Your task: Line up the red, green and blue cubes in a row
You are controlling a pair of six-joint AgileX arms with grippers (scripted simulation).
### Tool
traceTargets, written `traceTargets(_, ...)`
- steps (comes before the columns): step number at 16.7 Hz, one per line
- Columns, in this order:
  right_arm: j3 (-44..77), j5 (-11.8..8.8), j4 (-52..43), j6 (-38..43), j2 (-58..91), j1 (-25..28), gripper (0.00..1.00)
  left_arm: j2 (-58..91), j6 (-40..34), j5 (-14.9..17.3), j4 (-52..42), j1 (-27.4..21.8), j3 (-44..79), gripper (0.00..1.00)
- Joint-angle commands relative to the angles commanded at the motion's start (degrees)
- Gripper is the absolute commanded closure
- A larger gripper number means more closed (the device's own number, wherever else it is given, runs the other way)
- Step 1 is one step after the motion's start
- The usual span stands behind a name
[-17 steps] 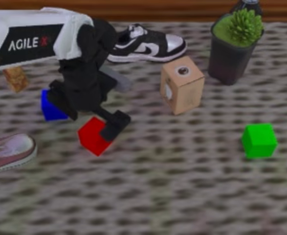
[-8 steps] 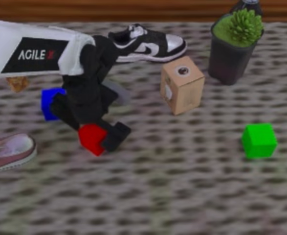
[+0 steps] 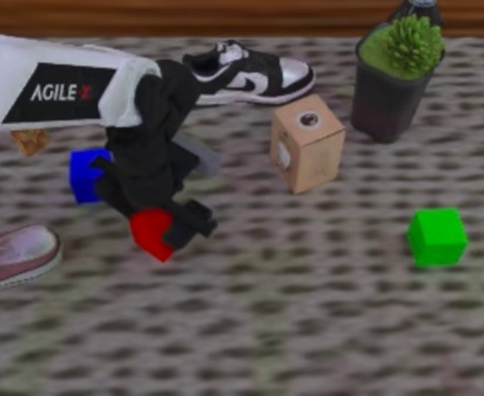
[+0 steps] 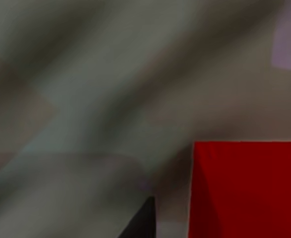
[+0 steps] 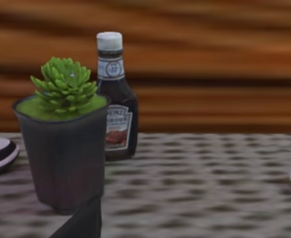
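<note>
My left gripper (image 3: 161,229) is clamped on the red cube (image 3: 149,232) on the mottled woven table (image 3: 307,313), wood-plank wall (image 5: 209,64) behind.

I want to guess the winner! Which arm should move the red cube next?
Probably the left. Its gripper is already down around the red cube, jaws on either side. The right arm is out of the top view, parked off near the potted plant.

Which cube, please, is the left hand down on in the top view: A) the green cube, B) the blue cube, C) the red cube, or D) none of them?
C: the left hand sits down around the red cube, with a black finger against its side, while the blue cube and green cube lie apart from it.
</note>
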Motion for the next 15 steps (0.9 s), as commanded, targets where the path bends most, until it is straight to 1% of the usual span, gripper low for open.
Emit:
traceTargets(4,0.0,0.0,0.0,0.0,0.0,0.0,0.0,0.0,0.0,0.0,0.0,0.0,0.0,0.98)
traceTargets(5,0.0,0.0,0.0,0.0,0.0,0.0,0.0,0.0,0.0,0.0,0.0,0.0,0.0,1.0)
traceTargets(12,0.0,0.0,0.0,0.0,0.0,0.0,0.0,0.0,0.0,0.0,0.0,0.0,0.0,1.0)
traceTargets(15,0.0,0.0,0.0,0.0,0.0,0.0,0.0,-1.74,-0.02,0.28,-1.56,-0.02,1.25,1.0)
